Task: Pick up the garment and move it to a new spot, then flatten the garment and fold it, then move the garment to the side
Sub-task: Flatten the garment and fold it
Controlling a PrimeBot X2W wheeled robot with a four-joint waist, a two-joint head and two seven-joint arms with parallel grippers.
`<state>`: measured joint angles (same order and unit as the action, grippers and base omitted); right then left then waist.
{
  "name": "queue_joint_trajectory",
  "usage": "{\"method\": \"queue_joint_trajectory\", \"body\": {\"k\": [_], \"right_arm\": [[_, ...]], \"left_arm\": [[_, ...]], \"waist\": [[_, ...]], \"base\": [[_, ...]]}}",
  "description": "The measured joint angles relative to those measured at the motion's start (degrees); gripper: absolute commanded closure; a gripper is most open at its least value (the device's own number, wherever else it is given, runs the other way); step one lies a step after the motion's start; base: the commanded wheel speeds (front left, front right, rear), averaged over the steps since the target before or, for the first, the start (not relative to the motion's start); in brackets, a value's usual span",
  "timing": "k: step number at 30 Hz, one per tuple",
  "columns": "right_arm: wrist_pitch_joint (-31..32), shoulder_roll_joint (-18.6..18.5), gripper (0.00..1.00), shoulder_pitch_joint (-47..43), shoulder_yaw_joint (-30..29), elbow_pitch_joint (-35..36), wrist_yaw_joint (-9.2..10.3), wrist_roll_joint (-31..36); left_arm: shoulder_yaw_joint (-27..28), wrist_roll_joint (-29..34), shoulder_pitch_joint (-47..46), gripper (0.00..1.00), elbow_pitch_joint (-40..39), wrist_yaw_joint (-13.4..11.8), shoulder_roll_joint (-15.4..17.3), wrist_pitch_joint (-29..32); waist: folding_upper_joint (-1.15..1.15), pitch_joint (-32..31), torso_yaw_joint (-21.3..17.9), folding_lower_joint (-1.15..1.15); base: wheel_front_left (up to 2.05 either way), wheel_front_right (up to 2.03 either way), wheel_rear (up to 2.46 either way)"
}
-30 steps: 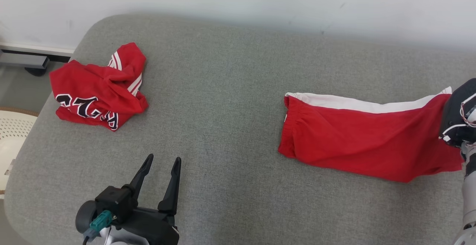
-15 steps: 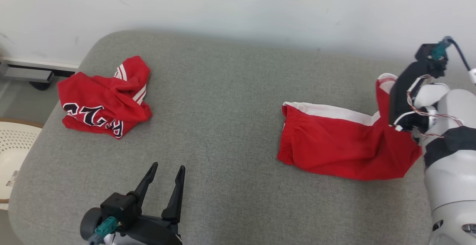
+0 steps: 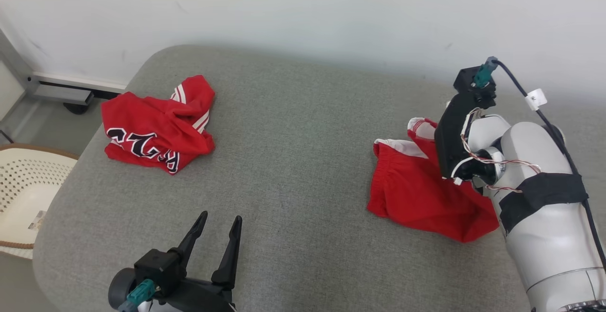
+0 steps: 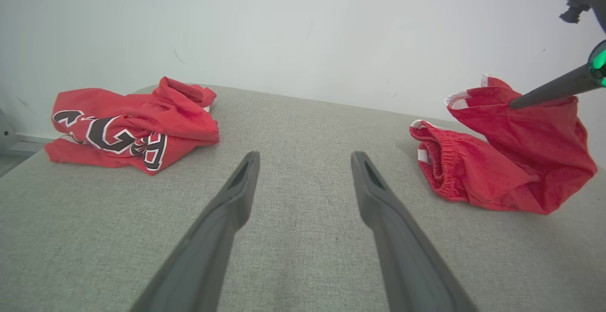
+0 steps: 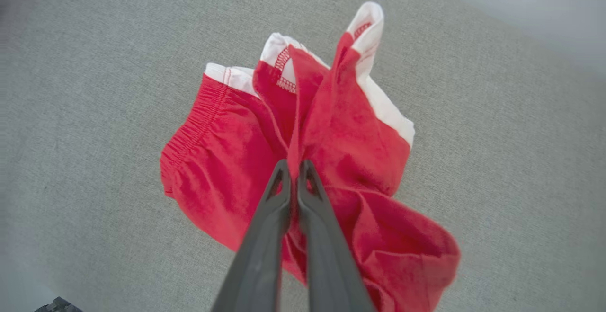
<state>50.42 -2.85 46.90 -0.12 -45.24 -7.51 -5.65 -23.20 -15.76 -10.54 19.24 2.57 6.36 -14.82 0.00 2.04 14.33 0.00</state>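
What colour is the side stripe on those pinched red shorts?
White stripe on the shorts; the right wrist view shows it best.

The right gripper (image 5: pixel 293 165) has its two dark fingers pressed together on a raised ridge of the red garment (image 5: pixel 222 170), pinching the cloth right at the tips. Beyond the tips the fold rises to two white-edged corners (image 5: pixel 367 23). To the left of the fingers lies the gathered elastic waistband (image 5: pixel 189 137); to their right and beneath them the cloth bunches loosely. Grey upholstery (image 5: pixel 94 66) surrounds the garment on all sides.
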Motion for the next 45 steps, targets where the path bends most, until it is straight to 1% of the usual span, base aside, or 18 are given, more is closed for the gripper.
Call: {"method": "queue_joint_trajectory", "body": {"k": [6, 15, 19, 29, 30, 31, 32, 33, 39, 45], "right_arm": [[0.16, -0.01, 1.0, -0.25, 2.92, -0.21, 0.0, -3.15], [-3.09, -0.01, 1.0, 1.3, 6.59, -3.04, 0.0, -6.27], [-4.12, 0.03, 1.0, 2.16, 8.89, -4.95, 0.0, -7.72], [-7.71, 0.03, 1.0, 3.37, 12.11, -10.03, 0.0, -9.55], [-8.27, 0.02, 0.93, 3.41, 12.25, -10.67, 0.0, -9.79], [-8.6, -0.01, 0.93, 3.47, 12.59, -11.37, 0.0, -10.1], [-8.87, -0.02, 0.63, 3.52, 13.03, -11.93, 0.0, -10.24], [-9.54, 0.02, 0.0, 3.59, 13.25, -12.34, 0.0, -10.47], [-16.83, 0.04, 0.0, 5.73, 13.23, -13.99, 0.0, -12.0], [-23.06, 0.07, 0.0, 8.62, 12.85, -16.49, 0.0, -12.95]], "left_arm": [[-0.68, -0.26, -0.19, 0.0, 0.11, 0.03, -0.26, -0.01], [-1.44, -0.51, -1.07, 0.0, 0.68, 0.32, -0.82, -0.03], [-1.57, -0.62, -1.4, 0.0, 1.02, 0.32, -1.0, -0.08], [-1.88, -0.78, -1.8, 0.0, 1.46, 0.41, -1.34, -0.1], [-1.93, -0.81, -1.83, 0.0, 1.51, 0.42, -1.4, -0.1], [-1.99, -0.85, -1.88, 0.0, 1.55, 0.43, -1.49, -0.1], [-2.02, -0.86, -1.94, 0.0, 1.59, 0.43, -1.6, -0.1], [-2.03, -0.88, -2.02, 0.0, 1.6, 0.43, -1.67, -0.1], [-1.69, -0.9, -2.25, 0.0, 1.59, 0.29, -1.81, -0.11], [-1.05, -0.89, -2.28, 0.0, 1.46, -0.02, -1.72, -0.11]], "waist": [[0.0, 0.5, 1.21, 0.0], [0.01, 1.63, 2.95, 0.0], [0.0, 2.01, 3.71, 0.0], [0.0, 2.53, 5.15, 0.0], [0.0, 2.6, 5.31, 0.0], [0.01, 2.68, 5.49, 0.0], [0.0, 2.75, 5.66, 0.0], [0.0, 2.84, 5.8, 0.0], [0.0, 3.11, 5.95, 0.0], [0.0, 2.71, 4.87, 0.0]], "base": [[0.0, 0.0, 0.0], [0.0, 0.0, 0.0], [0.0, 0.0, 0.0], [0.0, 0.0, 0.0], [0.0, 0.0, 0.0], [0.0, 0.0, 0.0], [0.0, 0.0, 0.0], [0.0, 0.0, 0.0], [0.0, 0.0, 0.0], [0.0, 0.0, 0.0]]}}
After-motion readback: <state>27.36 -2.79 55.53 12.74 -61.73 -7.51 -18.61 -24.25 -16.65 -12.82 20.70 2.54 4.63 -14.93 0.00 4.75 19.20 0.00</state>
